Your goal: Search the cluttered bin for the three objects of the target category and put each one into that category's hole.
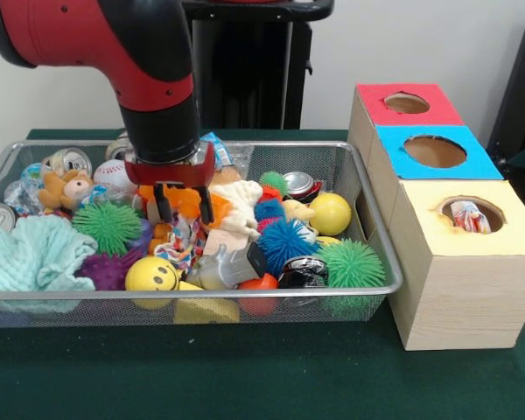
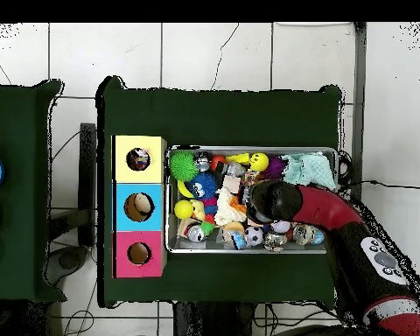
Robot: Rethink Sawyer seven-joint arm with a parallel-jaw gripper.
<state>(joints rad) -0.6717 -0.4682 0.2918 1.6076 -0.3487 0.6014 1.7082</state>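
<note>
In the front view, the wire bin (image 1: 367, 289) stands on the bench (image 1: 245, 376), with the box of three holes (image 1: 459, 297) just beside it on the right. The tool (image 1: 181, 203) hangs over the bin's middle clutter.

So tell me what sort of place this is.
Probably a robotics lab, not a home: a robot arm works over a wire bin of toys beside a sorting box on a green table.
</note>
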